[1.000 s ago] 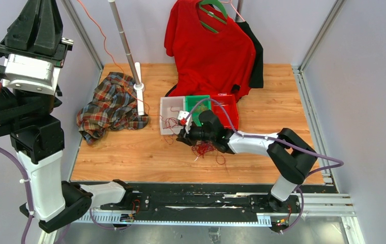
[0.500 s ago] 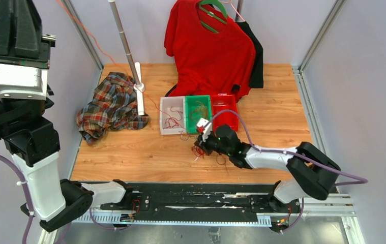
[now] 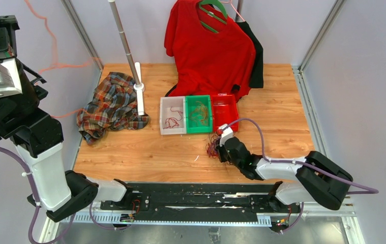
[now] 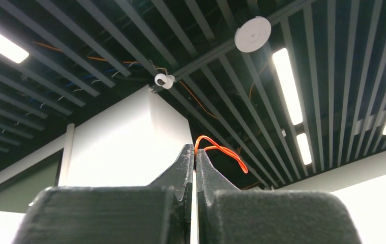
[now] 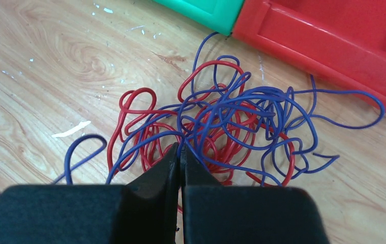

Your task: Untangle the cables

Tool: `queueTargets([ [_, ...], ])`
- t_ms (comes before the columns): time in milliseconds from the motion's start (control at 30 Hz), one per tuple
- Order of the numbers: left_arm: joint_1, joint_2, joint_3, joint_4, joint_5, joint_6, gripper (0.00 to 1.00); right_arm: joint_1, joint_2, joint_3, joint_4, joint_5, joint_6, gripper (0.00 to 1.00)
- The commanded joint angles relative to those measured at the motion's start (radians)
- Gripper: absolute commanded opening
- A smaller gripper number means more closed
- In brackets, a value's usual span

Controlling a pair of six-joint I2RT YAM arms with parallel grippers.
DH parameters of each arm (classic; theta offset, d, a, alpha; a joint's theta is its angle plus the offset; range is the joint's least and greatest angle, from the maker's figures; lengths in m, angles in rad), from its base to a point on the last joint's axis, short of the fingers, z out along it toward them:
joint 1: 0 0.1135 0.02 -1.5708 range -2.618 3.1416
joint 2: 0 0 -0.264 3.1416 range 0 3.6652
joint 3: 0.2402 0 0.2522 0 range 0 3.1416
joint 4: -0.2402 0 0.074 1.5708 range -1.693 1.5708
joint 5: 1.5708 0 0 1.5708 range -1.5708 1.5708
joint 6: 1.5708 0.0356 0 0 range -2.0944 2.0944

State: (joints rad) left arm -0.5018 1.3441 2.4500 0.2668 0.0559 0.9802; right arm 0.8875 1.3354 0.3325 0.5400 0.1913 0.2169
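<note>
A tangle of red and blue cables [image 5: 231, 127] lies on the wooden table just in front of the bins; it also shows in the top view [image 3: 212, 147]. My right gripper [image 5: 179, 150] is low over the near edge of the tangle, shut on a blue strand; in the top view it [image 3: 218, 149] sits beside the tangle. My left gripper [image 4: 195, 152] is raised high and points at the ceiling, shut on an orange cable [image 4: 226, 151]. That orange cable [image 3: 53, 48] hangs slack down the left side in the top view.
White [image 3: 162, 117], green [image 3: 186, 116] and red [image 3: 235, 113] bins stand in a row mid-table, with cables in the white and green ones. A plaid shirt [image 3: 109, 104] lies at the left by a metal pole [image 3: 127, 48]. A red shirt [image 3: 208, 48] hangs at the back.
My right gripper has moved right and down to the red and blue tangle and closed on it. My left arm has lifted further up and left, and the orange cable now hangs slack.
</note>
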Motion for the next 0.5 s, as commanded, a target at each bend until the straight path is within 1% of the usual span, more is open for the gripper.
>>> queueTargets([
  [0,-0.006,-0.017,-0.037,0.039,-0.024,-0.009,0.01,0.008,-0.07,-0.02,-0.049,0.059,0.053,0.01],
  [100,-0.007,-0.045,-0.08,-0.063,0.026,-0.063,0.01,0.016,-0.136,-0.025,-0.033,0.02,0.028,0.01],
  [133,-0.007,-0.068,-0.126,-0.082,0.055,-0.094,0.01,0.016,-0.164,-0.022,-0.035,0.004,0.022,0.02],
  [167,-0.006,-0.097,-0.187,-0.091,0.085,-0.118,0.01,0.017,-0.182,-0.015,-0.043,-0.015,0.018,0.05],
  [200,-0.007,-0.124,-0.249,-0.101,0.118,-0.132,0.01,0.018,-0.201,-0.008,-0.05,-0.032,0.013,0.11],
  [300,-0.006,-0.184,-0.395,-0.127,0.191,-0.166,0.0,0.018,-0.263,0.01,-0.067,-0.075,-0.001,0.37],
  [333,-0.006,-0.196,-0.434,-0.134,0.203,-0.174,0.01,0.018,-0.284,0.02,-0.08,-0.08,-0.003,0.43],
  [400,-0.006,-0.214,-0.488,-0.157,0.226,-0.176,0.01,0.018,-0.314,0.05,-0.122,-0.079,-0.013,0.54],
  [467,-0.006,-0.219,-0.526,-0.18,0.24,-0.187,0.01,0.018,-0.328,0.097,-0.163,-0.068,-0.035,0.57],
])
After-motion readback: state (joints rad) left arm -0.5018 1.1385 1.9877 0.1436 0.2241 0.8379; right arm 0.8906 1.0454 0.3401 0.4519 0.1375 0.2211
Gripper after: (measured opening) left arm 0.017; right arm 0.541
